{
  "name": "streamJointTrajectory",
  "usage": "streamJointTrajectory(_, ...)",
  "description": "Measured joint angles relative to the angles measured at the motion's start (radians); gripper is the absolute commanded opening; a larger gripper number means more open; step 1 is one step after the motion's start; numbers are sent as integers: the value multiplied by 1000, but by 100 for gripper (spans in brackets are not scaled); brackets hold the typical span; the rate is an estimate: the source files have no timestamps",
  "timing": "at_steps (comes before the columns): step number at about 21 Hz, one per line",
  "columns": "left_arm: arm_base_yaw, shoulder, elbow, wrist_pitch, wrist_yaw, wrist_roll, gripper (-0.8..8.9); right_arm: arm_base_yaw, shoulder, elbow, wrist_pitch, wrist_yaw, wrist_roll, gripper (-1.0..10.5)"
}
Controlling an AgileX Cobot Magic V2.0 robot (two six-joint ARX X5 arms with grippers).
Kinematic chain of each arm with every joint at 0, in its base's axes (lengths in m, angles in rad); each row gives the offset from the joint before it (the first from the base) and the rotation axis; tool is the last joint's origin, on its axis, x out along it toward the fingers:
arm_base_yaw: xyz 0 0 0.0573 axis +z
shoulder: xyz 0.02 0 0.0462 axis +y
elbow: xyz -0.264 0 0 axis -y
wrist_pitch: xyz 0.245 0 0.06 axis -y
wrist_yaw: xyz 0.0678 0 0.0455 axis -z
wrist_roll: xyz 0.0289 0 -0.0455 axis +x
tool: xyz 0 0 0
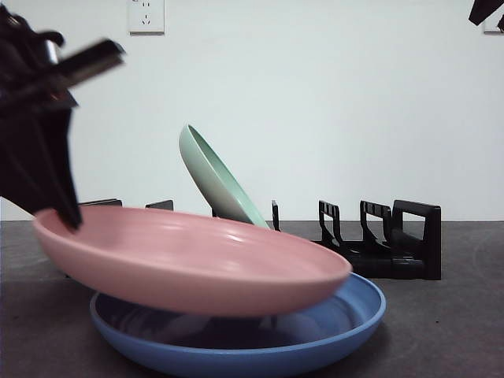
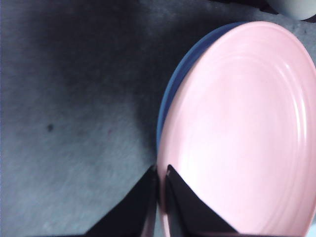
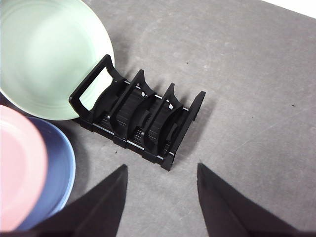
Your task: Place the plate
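Note:
My left gripper (image 2: 161, 174) is shut on the rim of the pink plate (image 2: 242, 128) and holds it tilted just above the blue plate (image 2: 170, 91). In the front view the pink plate (image 1: 189, 260) hangs over the blue plate (image 1: 315, 335), and the left gripper (image 1: 67, 216) grips its left rim. A green plate (image 1: 214, 177) leans in the black plate rack (image 1: 386, 244). My right gripper (image 3: 160, 180) is open and empty, high above the rack (image 3: 140, 121), and shows as a black tip (image 1: 487, 11) at the top right.
The rack has several free slots to the right of the green plate (image 3: 44, 54). The dark grey table (image 3: 247, 84) lies around the plates. A white wall with a socket (image 1: 146, 16) stands behind.

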Motion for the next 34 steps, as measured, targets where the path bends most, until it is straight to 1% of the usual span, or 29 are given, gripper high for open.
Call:
streamJointTrajectory(7, -25, 143, 0, 117, 0, -8, 10, 0, 0, 0, 0, 0, 0, 219)
streamJointTrajectory(11, -25, 181, 0, 138, 0, -10, 21, 6, 0, 0, 0, 0, 0, 219)
streamJointTrajectory(12, -26, 187, 0, 137, 0, -11, 68, 10, 0, 0, 0, 0, 0, 219)
streamJointTrajectory(13, -26, 187, 0, 136, 1, -11, 147, 11, 0, 0, 0, 0, 0, 219)
streamJointTrajectory(15, -26, 187, 0, 130, 2, -15, 232, 11, 0, 0, 0, 0, 0, 219)
streamJointTrajectory(16, -26, 187, 0, 116, 3, -16, 257, 11, 0, 0, 0, 0, 0, 219)
streamJointTrajectory(18, -26, 185, 14, 34, 4, 0, 259, 11, 0, 0, 0, 0, 0, 219)
streamJointTrajectory(21, -23, 115, 73, -46, 4, 79, 258, 19, 0, 0, 0, 0, 10, 219)
streamJointTrajectory(25, 31, -68, 130, -95, 4, 232, 254, 55, 0, 0, 0, 0, 28, 219)
streamJointTrajectory(27, 78, -166, 130, -124, 4, 291, 254, 66, 0, 0, 0, 0, 39, 219)
streamJointTrajectory(30, 184, -314, 130, -196, 3, 373, 254, 83, 10, 0, 0, -2, 57, 219)
streamJointTrajectory(34, 308, -478, 130, -318, -15, 464, 254, 136, 90, 4, 0, -32, 93, 220)
